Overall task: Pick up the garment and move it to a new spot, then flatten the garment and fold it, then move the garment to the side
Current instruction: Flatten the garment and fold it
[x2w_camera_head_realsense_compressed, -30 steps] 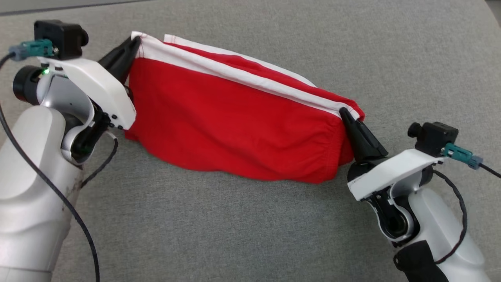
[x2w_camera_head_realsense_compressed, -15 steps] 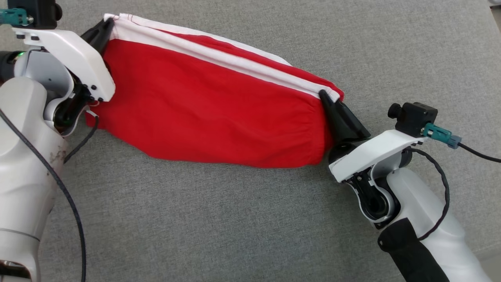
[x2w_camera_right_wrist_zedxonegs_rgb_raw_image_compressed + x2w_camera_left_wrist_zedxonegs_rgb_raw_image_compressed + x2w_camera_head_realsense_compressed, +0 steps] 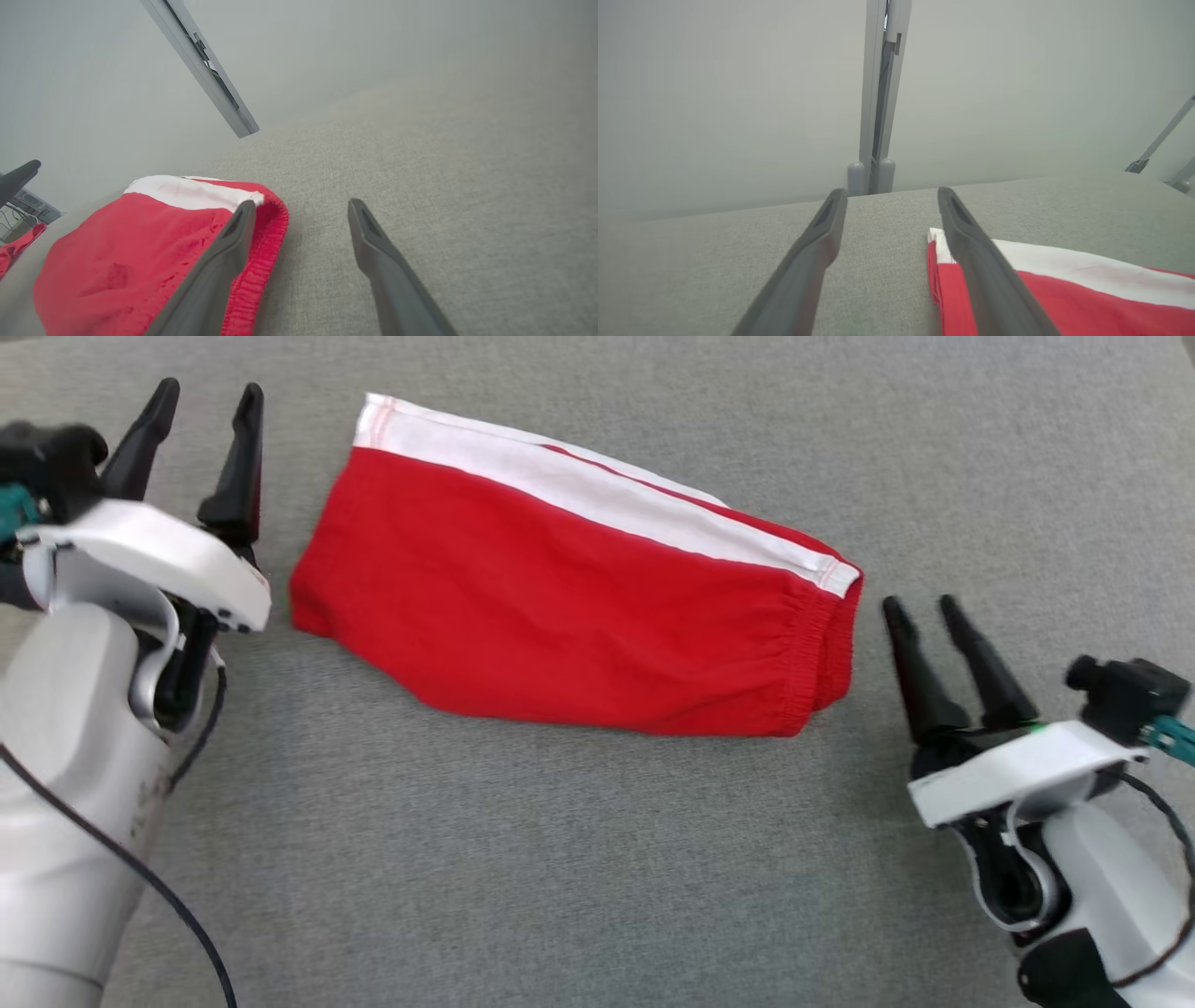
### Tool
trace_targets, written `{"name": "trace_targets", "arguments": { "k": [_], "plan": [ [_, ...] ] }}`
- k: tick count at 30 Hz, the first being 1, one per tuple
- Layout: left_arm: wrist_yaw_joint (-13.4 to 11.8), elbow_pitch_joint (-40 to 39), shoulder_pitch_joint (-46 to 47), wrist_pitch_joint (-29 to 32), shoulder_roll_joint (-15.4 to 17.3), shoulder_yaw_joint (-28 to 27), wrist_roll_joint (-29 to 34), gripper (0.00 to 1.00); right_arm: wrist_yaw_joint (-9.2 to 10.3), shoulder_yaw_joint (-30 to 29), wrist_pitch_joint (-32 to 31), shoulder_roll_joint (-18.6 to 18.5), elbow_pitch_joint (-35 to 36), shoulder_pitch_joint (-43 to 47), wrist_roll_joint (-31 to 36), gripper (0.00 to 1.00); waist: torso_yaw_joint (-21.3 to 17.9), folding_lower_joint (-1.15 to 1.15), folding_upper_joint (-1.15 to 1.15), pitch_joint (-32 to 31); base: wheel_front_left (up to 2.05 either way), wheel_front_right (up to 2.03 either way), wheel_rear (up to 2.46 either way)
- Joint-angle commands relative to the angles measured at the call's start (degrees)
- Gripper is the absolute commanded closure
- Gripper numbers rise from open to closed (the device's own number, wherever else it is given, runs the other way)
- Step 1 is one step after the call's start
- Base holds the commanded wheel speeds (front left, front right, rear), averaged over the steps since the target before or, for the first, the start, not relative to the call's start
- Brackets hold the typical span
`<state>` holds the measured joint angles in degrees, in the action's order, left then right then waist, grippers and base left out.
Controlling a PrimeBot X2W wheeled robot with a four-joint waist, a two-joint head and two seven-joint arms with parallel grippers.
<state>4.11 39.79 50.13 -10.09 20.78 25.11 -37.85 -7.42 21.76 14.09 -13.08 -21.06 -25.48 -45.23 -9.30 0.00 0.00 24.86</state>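
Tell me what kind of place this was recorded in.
Probably an indoor test or lab workspace rather than a home: a broad worktop covered in grey fabric, plain pale wall panels joined by a metal post behind it, and a folded red-and-white garment laid out on it.

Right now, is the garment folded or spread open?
Folded: the garment lies flat, doubled over, with white-trimmed layers stacked along its far edge.

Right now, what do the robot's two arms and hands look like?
The left arm and right arm are glossy white shells with black joints. The left hand and right hand each have two long tapered black fingers on a white bracket. A small black camera box with a teal connector sits at each wrist, and thin black cables loop along the forearms.
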Motion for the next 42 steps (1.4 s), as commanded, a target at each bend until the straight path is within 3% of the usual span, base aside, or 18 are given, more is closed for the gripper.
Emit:
{"name": "trace_targets", "arguments": {
  "k": [1, 10, 15, 21, 28, 42],
  "plan": [
    [-0.64, -1.10, -1.41, -0.93, 0.19, -0.25, 0.20, 0.00, -0.13, -1.08, 0.53, -0.32, 0.77, 0.89, 1.46, 0.00, 1.14, 0.00, 0.00, -1.12, 0.00, 0.00, 0.00],
    [-9.17, -21.67, -16.33, -4.88, 0.95, -2.68, 4.77, 0.00, -0.13, -13.88, 1.26, 3.48, 10.90, 8.47, 21.07, 0.00, 4.96, 0.00, 0.00, -5.25, 0.00, 0.00, 0.00],
    [-11.87, -31.58, -24.98, -4.95, -0.58, -5.58, 7.94, 0.00, -0.13, -17.99, 1.19, 5.99, 13.31, 11.61, 29.10, 0.00, 6.46, 0.00, 0.00, -7.18, 0.00, 0.00, 0.00],
    [-12.68, -34.96, -32.28, -4.98, -1.97, -7.08, 11.25, 0.00, -0.10, -21.60, 0.80, 8.23, 13.76, 14.94, 33.77, 0.00, 7.06, 0.00, 0.00, -9.36, 0.00, 0.00, 0.00],
    [-12.23, -34.35, -34.97, -4.98, -2.22, -7.02, 12.52, 0.00, -0.11, -23.48, -0.37, 9.48, 14.07, 17.83, 33.71, 0.00, 6.83, 0.00, 0.00, -10.43, 0.00, 0.00, 0.00],
    [-9.42, -31.03, -28.69, -2.32, -1.92, -4.96, 12.00, 0.00, -0.11, -22.70, -0.83, 10.07, 15.05, 16.77, 32.46, 0.00, 5.08, 0.00, 0.00, -9.23, 0.00, 0.00, 0.00]
  ]
}}
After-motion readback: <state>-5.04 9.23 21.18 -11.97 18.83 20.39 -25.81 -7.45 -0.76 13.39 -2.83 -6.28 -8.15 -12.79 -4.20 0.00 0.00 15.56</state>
